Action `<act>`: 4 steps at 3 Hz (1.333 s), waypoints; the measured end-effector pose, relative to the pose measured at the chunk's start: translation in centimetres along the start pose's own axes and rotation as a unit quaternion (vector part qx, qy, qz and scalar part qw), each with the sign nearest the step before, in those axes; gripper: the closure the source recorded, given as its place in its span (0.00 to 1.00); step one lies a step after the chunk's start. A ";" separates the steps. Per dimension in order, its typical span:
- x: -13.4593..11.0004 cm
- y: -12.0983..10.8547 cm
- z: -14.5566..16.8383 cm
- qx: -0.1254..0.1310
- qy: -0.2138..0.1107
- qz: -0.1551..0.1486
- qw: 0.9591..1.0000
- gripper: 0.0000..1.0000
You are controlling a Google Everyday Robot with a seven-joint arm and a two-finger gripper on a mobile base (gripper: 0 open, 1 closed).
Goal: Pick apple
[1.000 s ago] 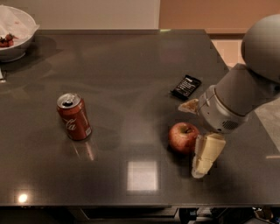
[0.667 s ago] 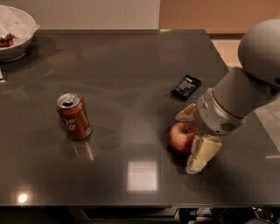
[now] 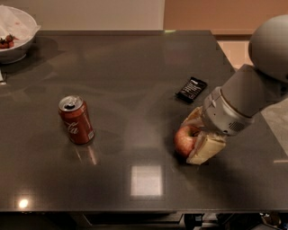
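Nearest, the front edge of the dark glossy table (image 3: 90, 193), with a pale square reflection (image 3: 146, 179) of light on the surface.

A little farther in, on the right side, the gripper (image 3: 191, 140), lowered to the table and closed around the apple (image 3: 183, 140). One cream-coloured finger (image 3: 204, 148) on the near side of the fruit, the second one (image 3: 191, 120) on the far side. Both seemingly pressed against the red skin, so pinching the apple between them. The apple itself low on the table, right of the centre, partly hidden behind the near finger and apparently resting on the surface.

Behind the gripper, a thick grey arm (image 3: 243, 101), rising toward the right and out of view.

On the left side, slightly farther back, an upright red soda can (image 3: 76, 119) with the top opened, well apart from the apple.

Farther still, just beyond the gripper, a small flat black packet (image 3: 191, 89) lying on the table, near the arm but apart from it.

At the far left corner, a white bowl (image 3: 18, 45) with something red inside, partly out of view.

Beyond the table, a pale wall (image 3: 112, 13) on the left and a tan-coloured panel (image 3: 202, 13) on the right.
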State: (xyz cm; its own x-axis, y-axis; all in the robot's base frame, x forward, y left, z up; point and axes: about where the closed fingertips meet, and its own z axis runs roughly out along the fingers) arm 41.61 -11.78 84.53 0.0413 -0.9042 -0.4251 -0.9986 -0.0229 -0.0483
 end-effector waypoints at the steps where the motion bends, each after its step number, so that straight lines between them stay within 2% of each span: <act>1: -0.6 -0.7 -1.7 0.003 -0.004 0.002 1.000 0.87; 2: -1.8 -1.5 -4.6 0.011 -0.002 -0.004 1.000 1.00; 4: -4.7 -2.5 -9.3 0.036 -0.006 -0.038 0.999 1.00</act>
State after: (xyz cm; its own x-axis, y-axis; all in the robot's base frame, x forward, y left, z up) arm 43.58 -11.50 95.08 0.1173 -0.8955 -0.4292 -0.9875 -0.0595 -0.1458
